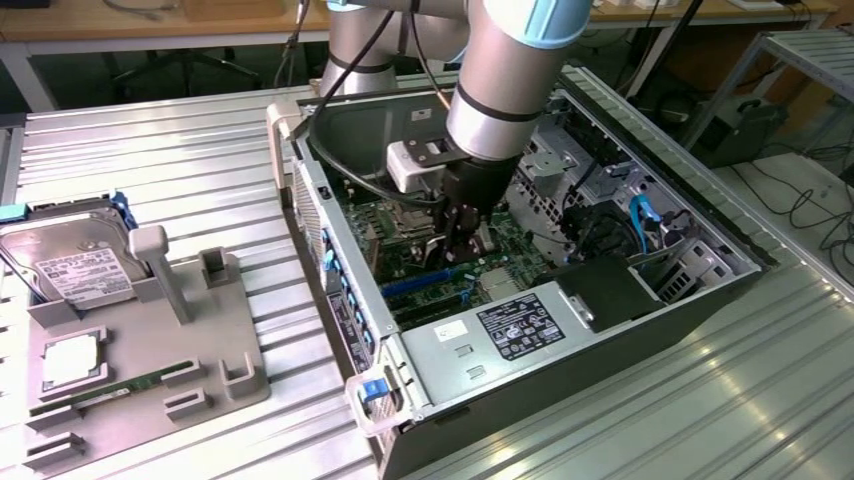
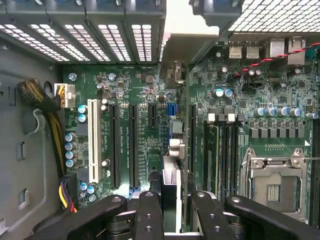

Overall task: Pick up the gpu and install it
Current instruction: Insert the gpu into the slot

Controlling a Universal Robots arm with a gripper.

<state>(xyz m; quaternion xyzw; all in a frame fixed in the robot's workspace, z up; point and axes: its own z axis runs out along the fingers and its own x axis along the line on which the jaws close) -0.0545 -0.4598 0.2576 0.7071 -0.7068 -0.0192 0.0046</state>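
Inside the open case (image 1: pixel 400 190) on the metal table (image 1: pixel 160 160), my gripper (image 2: pixel 175 200) pinches the gpu (image 2: pixel 172 175) edge-on; I hold it upright over the board (image 2: pixel 125 85) slots so it can go in.

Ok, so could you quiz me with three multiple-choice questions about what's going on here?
1. Where is the gripper? A over the grey tray; B inside the computer case; C beside the hard drive.
2. The motherboard is what colour? A red; B green; C white.
3. The gripper is: A open, empty; B holding the hard drive; C shut on the gpu.
Answers: B, the arm reaches down into the open case; B, the board is green; C, it clamps the gpu, seen edge-on.
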